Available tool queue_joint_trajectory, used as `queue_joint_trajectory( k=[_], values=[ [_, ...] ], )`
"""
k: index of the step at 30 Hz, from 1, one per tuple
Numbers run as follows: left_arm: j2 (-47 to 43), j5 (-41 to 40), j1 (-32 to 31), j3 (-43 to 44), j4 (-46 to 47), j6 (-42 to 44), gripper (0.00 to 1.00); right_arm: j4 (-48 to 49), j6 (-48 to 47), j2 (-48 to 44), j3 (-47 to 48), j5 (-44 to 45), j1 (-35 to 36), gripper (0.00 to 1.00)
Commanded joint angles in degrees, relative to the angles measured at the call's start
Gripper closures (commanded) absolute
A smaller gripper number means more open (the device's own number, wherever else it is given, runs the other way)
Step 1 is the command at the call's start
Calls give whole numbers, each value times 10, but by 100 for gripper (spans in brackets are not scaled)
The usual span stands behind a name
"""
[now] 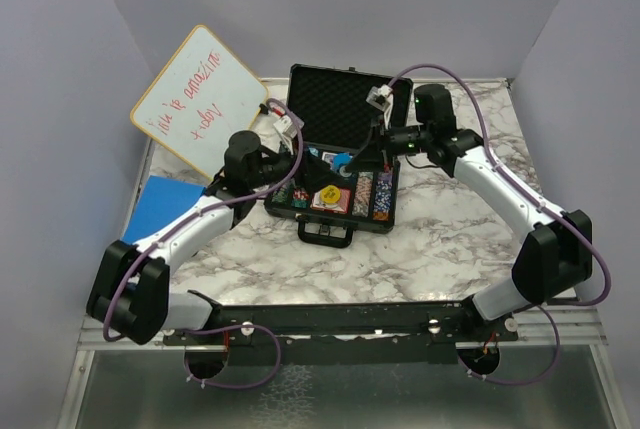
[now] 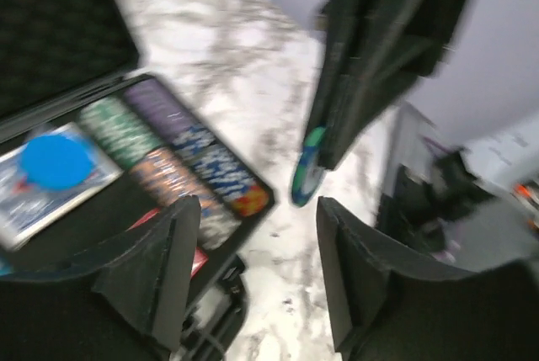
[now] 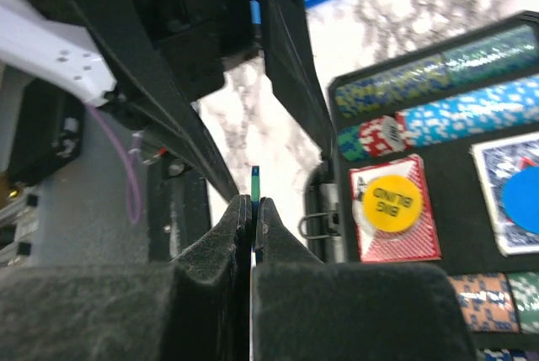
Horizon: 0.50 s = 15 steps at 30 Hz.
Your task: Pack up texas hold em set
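Marble-look tabletop (image 1: pixel 440 239) boxed in by plain lavender walls (image 1: pixel 400 9), and the black briefcase (image 1: pixel 350 221) of the hold'em set sits open in the middle of it, foam lid (image 1: pixel 335 99) tipped back toward the far wall. The tray holds chip rows (image 3: pixel 438 71) lying on their sides in slots: greenish-blue, bright blue-and-white with a few red-and-white ones at the end, plus orange-ish and green ones lower down. The left wrist view is too blurry for an exact row count, but it's at least four. There are two card decks, a red-backed deck (image 3: pixel 421 239) and a blue-backed deck (image 3: pixel 495 172). There are two round discs: the yellow disc (image 3: pixel 392 201) reading "BIG BLIND" lies on the red deck, and the blue disc (image 2: pixel 55 161) lies on the blue one. One loose poker chip (image 3: pixel 255 183) with a green-and-blue edge is pinched edge-on in the right gripper (image 3: pixel 253 205), whose jaws are closed tight on it. It's held up in the air over bare table just beside the case's edge, not in a slot. The left gripper (image 2: pixel 257 235) has its jaws spread fairly wide with nothing in them; the chip hangs out beyond the gap, not touching its fingers. Off to the left are one whiteboard (image 1: pixel 200 99) with red writing, propped at an angle, and one flat blue pad (image 1: pixel 165 207) lying on the table.
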Motion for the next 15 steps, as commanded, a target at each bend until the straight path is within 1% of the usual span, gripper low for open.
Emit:
queue_joint_trajectory(
  k=[1, 3, 5, 7, 8, 10, 15],
  values=[
    [-79, -325, 6, -38, -132, 53, 34, -10, -16, 22, 2, 164, 36, 100],
    [-106, -517, 6, -26, -221, 28, 30, 12, -13, 35, -3, 223, 62, 100],
    [-124, -681, 6, -10, -308, -4, 25, 38, -4, 51, -5, 263, 90, 100],
    [-138, -801, 8, -1, -373, -33, 21, 70, 11, 66, -4, 285, 114, 100],
    [-144, -835, 8, 0, -386, -36, 20, 83, 17, 77, -2, 289, 125, 100],
    [-157, -866, 9, -1, -397, -37, 19, 94, 20, 102, 12, 320, 152, 100],
    [-190, -881, 9, -16, -386, -46, 19, 92, -1, 167, 48, 364, 198, 100]
  ],
)
